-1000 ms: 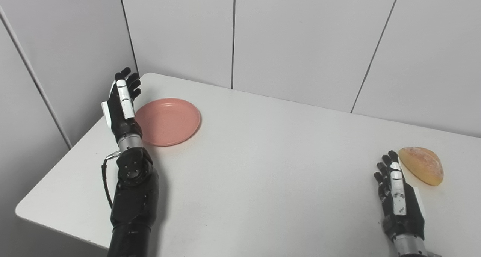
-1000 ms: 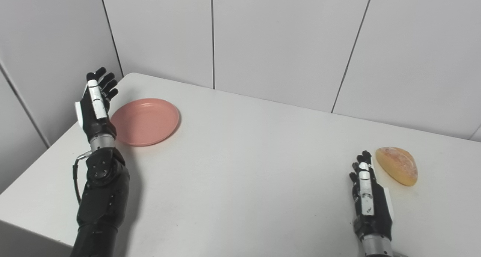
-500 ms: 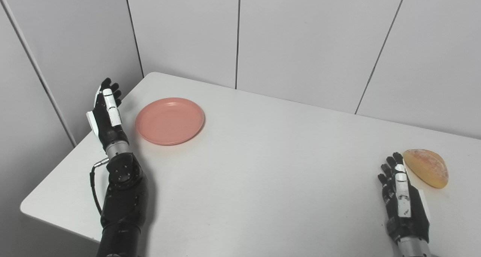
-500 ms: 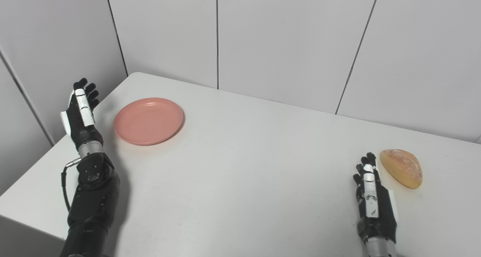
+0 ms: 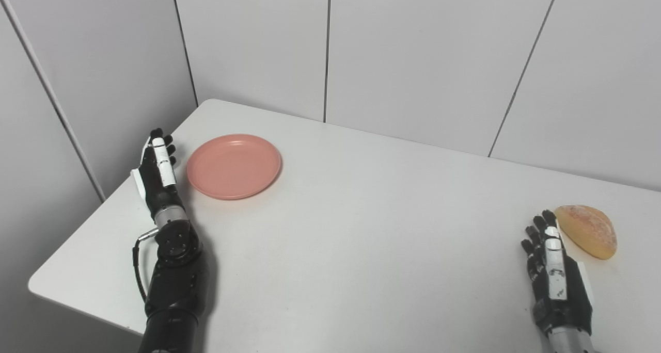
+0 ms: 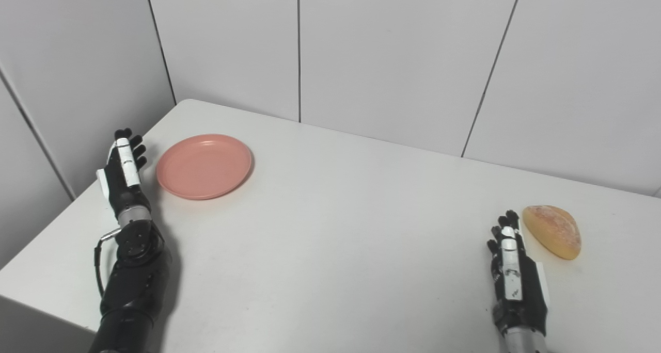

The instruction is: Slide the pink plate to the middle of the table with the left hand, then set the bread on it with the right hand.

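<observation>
Fingers (image 5: 161,145) just beside pink plate (image 5: 234,165)

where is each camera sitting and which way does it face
Left eye view: on the robot's head, looking down and forward over the white table; shows left hand beside the pink plate and right hand beside the bread.
Right eye view: beside it, set slightly right, facing the same way; both arms enter from the bottom.
Shared: the table, plate, bread, both hands, paneled wall.
</observation>
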You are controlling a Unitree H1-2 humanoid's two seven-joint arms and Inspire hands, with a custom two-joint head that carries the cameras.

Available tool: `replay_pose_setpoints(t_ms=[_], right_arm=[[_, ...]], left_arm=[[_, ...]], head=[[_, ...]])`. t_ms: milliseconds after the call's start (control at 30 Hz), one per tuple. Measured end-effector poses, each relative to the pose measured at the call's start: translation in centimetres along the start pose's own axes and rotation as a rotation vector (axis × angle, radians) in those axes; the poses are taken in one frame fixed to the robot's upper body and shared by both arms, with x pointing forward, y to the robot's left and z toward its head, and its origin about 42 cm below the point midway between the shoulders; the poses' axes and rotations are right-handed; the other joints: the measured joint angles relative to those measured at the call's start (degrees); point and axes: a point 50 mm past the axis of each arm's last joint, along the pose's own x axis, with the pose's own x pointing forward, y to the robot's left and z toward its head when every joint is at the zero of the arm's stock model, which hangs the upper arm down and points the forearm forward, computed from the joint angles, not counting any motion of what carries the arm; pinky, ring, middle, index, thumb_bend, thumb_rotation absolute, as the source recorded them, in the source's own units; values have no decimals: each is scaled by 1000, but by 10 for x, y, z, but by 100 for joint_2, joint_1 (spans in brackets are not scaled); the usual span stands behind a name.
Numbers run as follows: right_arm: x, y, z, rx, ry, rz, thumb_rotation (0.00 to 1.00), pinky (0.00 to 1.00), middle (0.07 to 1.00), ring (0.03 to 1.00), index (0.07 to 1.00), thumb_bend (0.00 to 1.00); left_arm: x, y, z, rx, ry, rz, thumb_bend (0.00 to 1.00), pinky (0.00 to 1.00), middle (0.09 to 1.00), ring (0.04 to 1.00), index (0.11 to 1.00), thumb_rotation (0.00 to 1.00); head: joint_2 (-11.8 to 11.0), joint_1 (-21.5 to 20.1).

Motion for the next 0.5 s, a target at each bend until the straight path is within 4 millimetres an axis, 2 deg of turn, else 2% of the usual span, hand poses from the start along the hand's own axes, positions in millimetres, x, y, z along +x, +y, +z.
replay_pose_setpoints(t_ms=[233, 500], right_arm=[[-2, 0, 0, 0, -1, -1, 910, 1000, 1000, 1000, 1000, 545], [-5, -1, 0, 0, 1, -5, 910, 1000, 1000, 1000, 1000, 540]], left_arm=[[-7, -13, -6, 20, 53, -35, 529, 867, 824, 847, 805, 1000], [-7, -19, -7, 17, 69, -68, 513, 848, 836, 846, 827, 1000]], head=[[26, 44], [62, 44]])
